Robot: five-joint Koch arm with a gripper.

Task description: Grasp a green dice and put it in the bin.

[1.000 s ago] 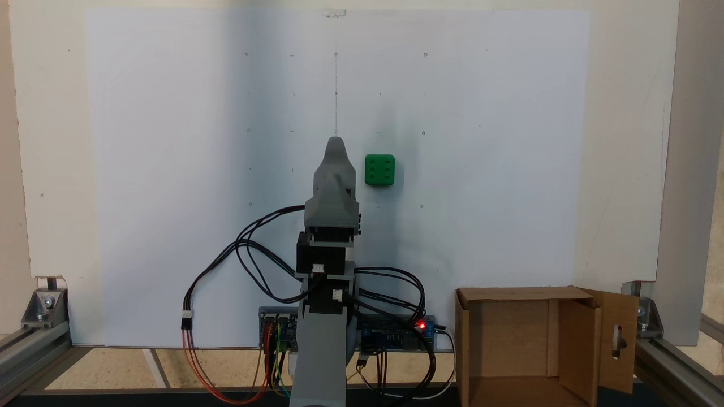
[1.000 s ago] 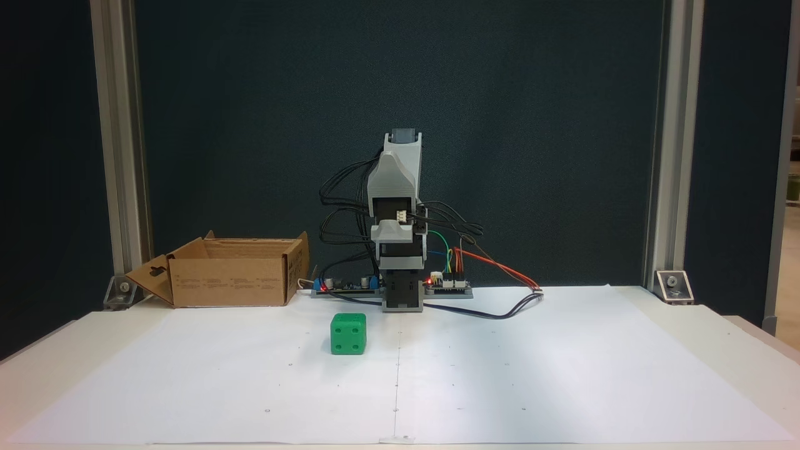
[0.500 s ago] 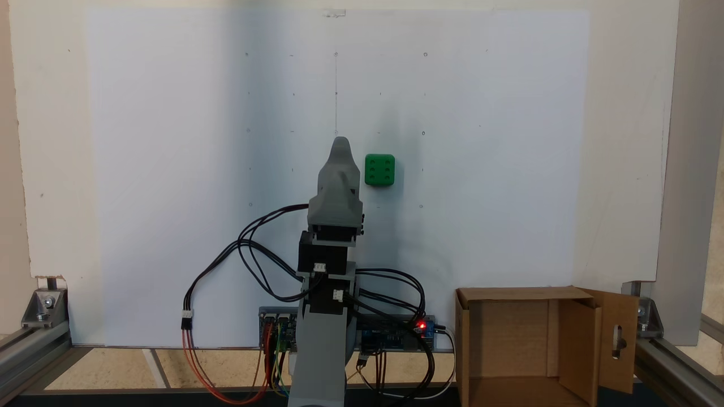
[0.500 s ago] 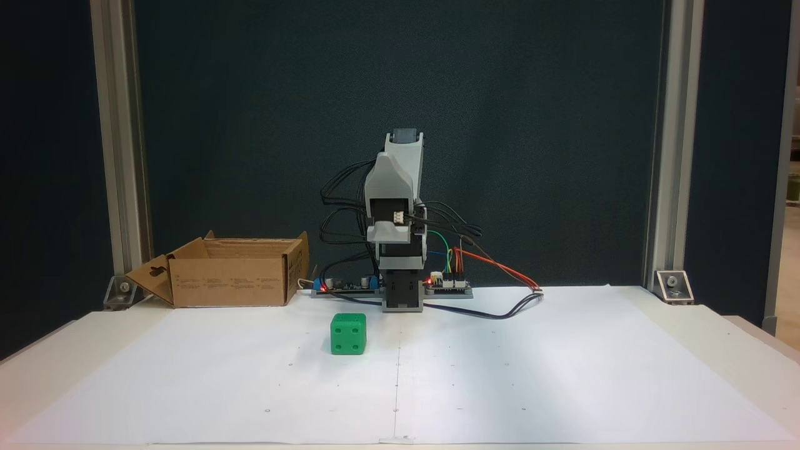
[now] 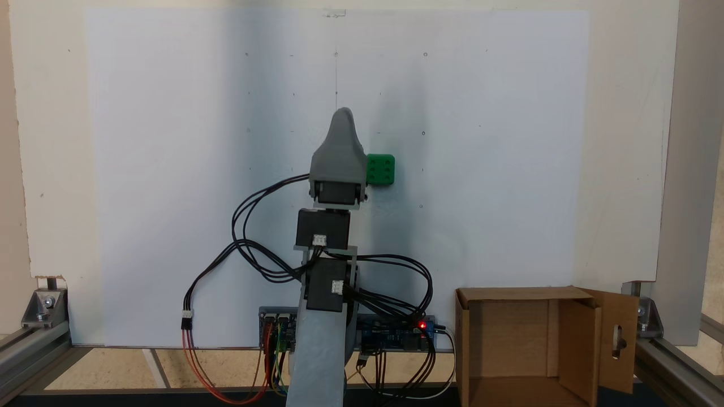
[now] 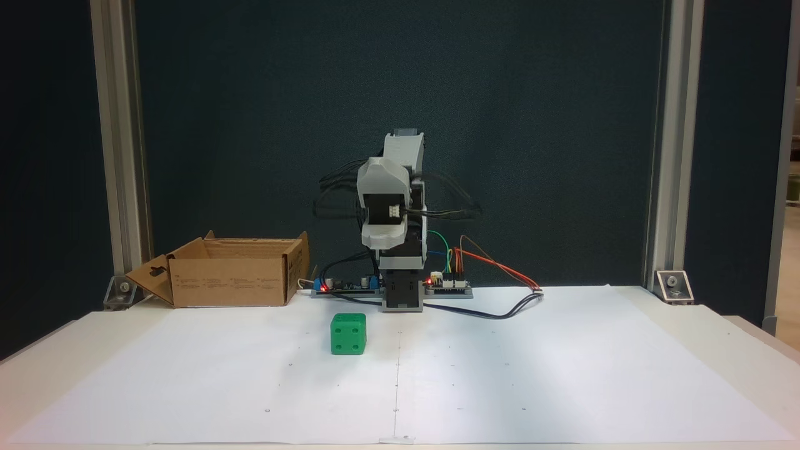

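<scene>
The green dice (image 5: 383,169) (image 6: 348,334) sits square on the white paper (image 5: 169,169) covering the bench, six pips up; as a cube it has no long axis. In a fixed view the gripper (image 5: 343,121) rides high, just left of it, needing a rightward shift and descent. Whether its jaws are parted I cannot tell. The bin (image 5: 526,345) stands well apart.

The fixed front view is brightly lit, the top-down one dimmer and uneven. A broad soft shadow is cast across the white paper (image 5: 169,169) from above. The dark backdrop (image 6: 250,125) is rendered flat, without glare; focus is sharp throughout.
</scene>
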